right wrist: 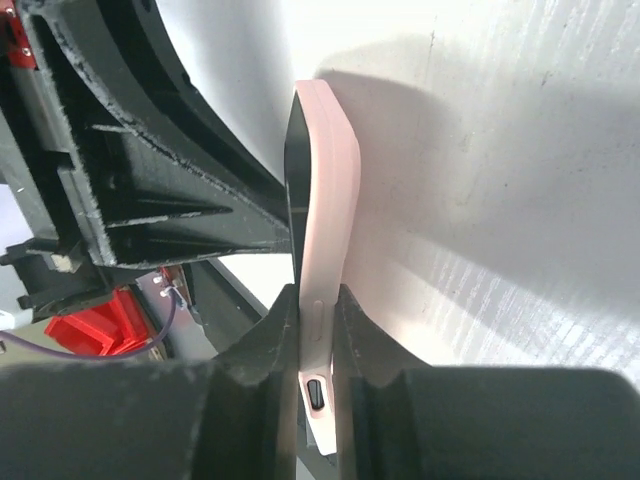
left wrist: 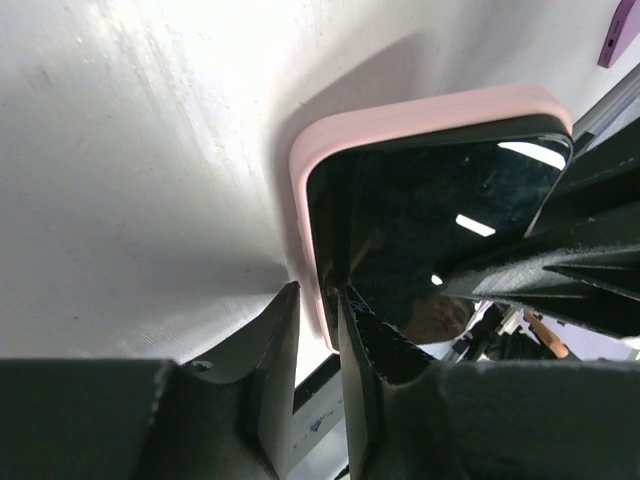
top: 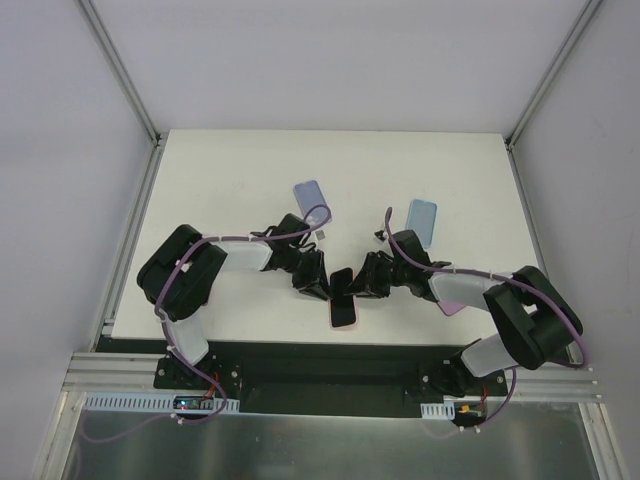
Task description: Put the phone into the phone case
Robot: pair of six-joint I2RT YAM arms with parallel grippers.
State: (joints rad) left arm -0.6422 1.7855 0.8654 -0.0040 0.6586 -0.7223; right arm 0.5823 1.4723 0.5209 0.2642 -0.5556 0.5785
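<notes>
The phone (top: 345, 311), its black screen facing up, sits inside a pink phone case (left wrist: 400, 115) near the table's front edge, between both arms. My left gripper (left wrist: 318, 295) reaches in from the left (top: 322, 288). It is opening around one edge of the cased phone, with one finger on the glass (left wrist: 430, 210) and the other against the pink rim. My right gripper (right wrist: 315, 298) comes from the right (top: 361, 284) and is shut on the opposite pink edge (right wrist: 330, 200), just above a side button. The phone's dark front (right wrist: 296, 180) faces left in that view.
A lilac case (top: 312, 198) lies behind the left gripper and a light blue case (top: 423, 220) behind the right one. Another pink piece (top: 455, 306) shows under the right forearm. A small pale part of the left gripper shows near the lilac case. The table's front edge is just in front of the phone.
</notes>
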